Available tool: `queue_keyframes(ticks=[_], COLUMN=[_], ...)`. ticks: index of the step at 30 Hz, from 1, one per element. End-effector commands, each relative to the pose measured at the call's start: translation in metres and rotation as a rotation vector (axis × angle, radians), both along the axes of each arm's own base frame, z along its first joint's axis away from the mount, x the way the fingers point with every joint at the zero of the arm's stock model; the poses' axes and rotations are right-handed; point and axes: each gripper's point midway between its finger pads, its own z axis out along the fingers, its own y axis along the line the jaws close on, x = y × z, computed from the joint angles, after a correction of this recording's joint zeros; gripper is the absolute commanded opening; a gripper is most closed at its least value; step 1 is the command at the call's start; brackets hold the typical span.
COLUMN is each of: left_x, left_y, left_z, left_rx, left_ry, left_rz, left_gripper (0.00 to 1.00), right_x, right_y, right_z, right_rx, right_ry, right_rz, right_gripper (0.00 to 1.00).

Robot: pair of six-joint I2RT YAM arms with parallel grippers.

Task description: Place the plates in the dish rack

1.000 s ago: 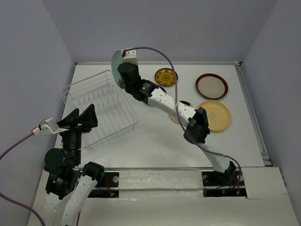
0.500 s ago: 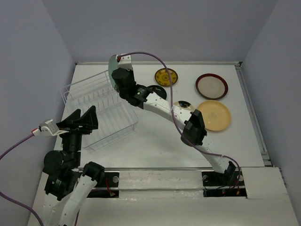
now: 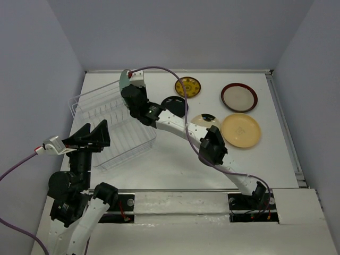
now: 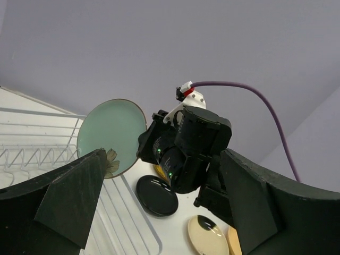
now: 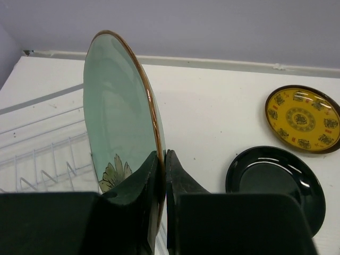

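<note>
My right gripper (image 3: 127, 89) (image 5: 163, 154) is shut on the lower rim of the mint-green flower plate (image 3: 123, 79) (image 5: 114, 117) (image 4: 110, 135). It holds the plate upright on edge, above the far right corner of the white wire dish rack (image 3: 114, 125) (image 5: 42, 154) (image 4: 32, 143). My left gripper (image 3: 93, 135) (image 4: 159, 159) hangs open and empty over the rack's near side. On the table lie the black plate (image 3: 173, 105) (image 5: 276, 183), the yellow patterned plate (image 3: 187, 86) (image 5: 301, 119), the cream plate (image 3: 204, 121), the orange-yellow plate (image 3: 241, 130) and the red-rimmed plate (image 3: 239, 96).
The rack sits slanted at the table's left, near the left wall. The right arm stretches across the middle of the table from its base (image 3: 255, 199), passing over part of the cream plate. A raised ledge (image 3: 287, 133) runs along the table's right edge.
The right arm has swung left with the mint-green plate, from beside the rack to over its far corner, uncovering the black and cream plates. The left arm has barely moved.
</note>
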Motion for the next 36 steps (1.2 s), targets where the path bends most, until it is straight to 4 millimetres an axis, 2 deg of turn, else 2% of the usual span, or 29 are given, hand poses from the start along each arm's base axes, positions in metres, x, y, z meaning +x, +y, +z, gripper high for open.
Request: queue_keyframes(ticks=[1, 7, 9, 11, 15, 17, 18, 19, 20, 24, 26, 29, 30, 31, 32, 33, 34, 35, 36], left_x=[-0.007, -0.006, -0.005, -0.004, -0.002, -0.001, -0.001, 0.000, 0.001, 0.003, 0.004, 0.007, 0.008, 0.009, 0.010, 0.011, 0.012, 0.013, 0.015], left_y=[0.001, 0.000, 0.000, 0.000, -0.001, -0.001, -0.002, -0.002, -0.002, -0.003, -0.004, -0.005, -0.006, -0.006, -0.006, -0.006, -0.006, -0.006, -0.007], left_z=[0.014, 0.014, 0.013, 0.012, 0.011, 0.011, 0.011, 0.010, 0.009, 0.007, 0.006, 0.005, 0.004, 0.003, 0.003, 0.002, 0.002, 0.001, -0.001], left_rx=[-0.017, -0.012, -0.013, -0.010, -0.010, -0.009, -0.008, -0.007, -0.006, 0.000, 0.006, 0.011, 0.013, 0.014, 0.015, 0.017, 0.017, 0.023, 0.028], left_ry=[-0.067, -0.064, -0.061, -0.058, -0.051, -0.048, -0.045, -0.044, -0.041, -0.032, -0.026, -0.017, -0.011, -0.009, -0.006, -0.004, -0.001, 0.004, 0.013], left_rz=[-0.006, -0.011, -0.010, -0.010, -0.010, -0.008, -0.008, -0.010, -0.008, -0.009, -0.009, -0.007, -0.008, -0.007, -0.007, -0.006, -0.004, -0.002, 0.000], left_gripper=[0.99, 0.99, 0.99, 0.99, 0.99, 0.99, 0.99, 0.99, 0.99, 0.99, 0.99, 0.99, 0.99, 0.99, 0.99, 0.99, 0.99, 0.99, 0.99], right_x=[-0.003, -0.007, -0.012, -0.017, -0.025, -0.024, -0.025, -0.026, -0.027, -0.031, -0.033, -0.040, -0.043, -0.044, -0.046, -0.049, -0.055, -0.066, -0.063], right_y=[0.004, 0.020, 0.030, 0.037, 0.046, 0.044, 0.043, 0.041, 0.038, 0.028, 0.024, 0.016, 0.013, 0.004, 0.009, 0.008, 0.007, 0.007, -0.004], right_z=[0.055, 0.024, 0.021, 0.006, -0.006, -0.008, -0.016, -0.008, -0.018, -0.003, 0.002, 0.014, 0.017, 0.025, 0.013, 0.033, 0.033, 0.046, 0.045], right_rx=[0.165, 0.088, 0.077, 0.038, -0.031, -0.051, -0.067, -0.049, -0.072, -0.052, -0.050, -0.036, -0.036, -0.010, -0.017, 0.029, 0.028, 0.075, 0.077], right_ry=[-0.126, -0.127, -0.139, -0.130, -0.137, -0.142, -0.134, -0.148, -0.136, -0.151, -0.151, -0.145, -0.140, -0.132, -0.109, -0.107, -0.076, -0.062, -0.033], right_rz=[-0.056, -0.038, 0.008, 0.031, 0.049, 0.045, 0.045, 0.043, 0.044, 0.036, 0.034, 0.055, 0.064, 0.071, 0.100, 0.155, 0.187, 0.250, 0.263], right_gripper=[0.07, 0.07, 0.07, 0.07, 0.07, 0.07, 0.08, 0.11, 0.13, 0.28, 0.32, 0.46, 0.58, 0.63, 0.67, 0.70, 0.72, 0.72, 0.72])
